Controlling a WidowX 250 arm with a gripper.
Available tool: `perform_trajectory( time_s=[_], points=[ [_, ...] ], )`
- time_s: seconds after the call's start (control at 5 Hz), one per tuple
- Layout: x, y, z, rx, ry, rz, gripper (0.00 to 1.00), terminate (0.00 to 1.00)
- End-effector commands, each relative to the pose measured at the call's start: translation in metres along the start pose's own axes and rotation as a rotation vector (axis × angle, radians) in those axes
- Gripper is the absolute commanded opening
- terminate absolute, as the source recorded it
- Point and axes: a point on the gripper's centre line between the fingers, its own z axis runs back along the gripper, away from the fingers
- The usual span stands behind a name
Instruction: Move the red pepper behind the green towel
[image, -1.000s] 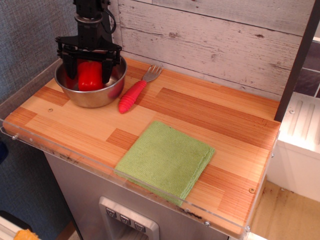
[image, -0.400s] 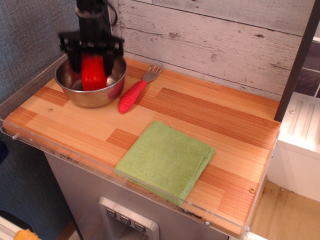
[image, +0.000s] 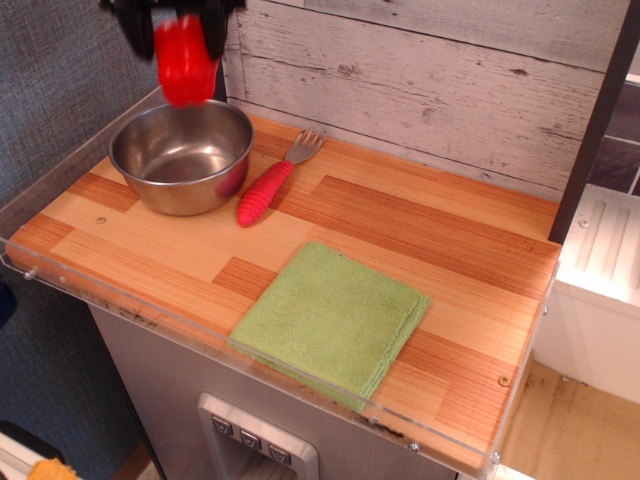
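Note:
The red pepper (image: 184, 62) hangs in the air at the top left, well above the steel bowl (image: 182, 156). My gripper (image: 180, 35) is shut on the red pepper, its black fingers (image: 213, 32) on either side of it, and the image is blurred there. The green towel (image: 334, 318) lies flat near the front edge of the wooden counter, to the right of the bowl and far from the gripper.
A fork with a red ribbed handle (image: 266, 191) lies right of the bowl. A white plank wall (image: 430, 90) runs behind the counter. A clear rim (image: 200, 340) edges the counter's front. A dark post (image: 596, 120) stands at the right.
The gripper has lifted the red pepper straight up out of the bowl, which now stands empty. Towel and fork have not moved.

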Motion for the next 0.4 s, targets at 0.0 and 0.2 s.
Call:
perform_trajectory(
  time_s=[0.0,0.2],
  points=[
    [-0.034,-0.081,0.013,-0.128,0.044,-0.241,0.00,0.00],
    [-0.039,-0.136,0.001,-0.116,0.035,-0.320,0.00,0.00]
  ],
)
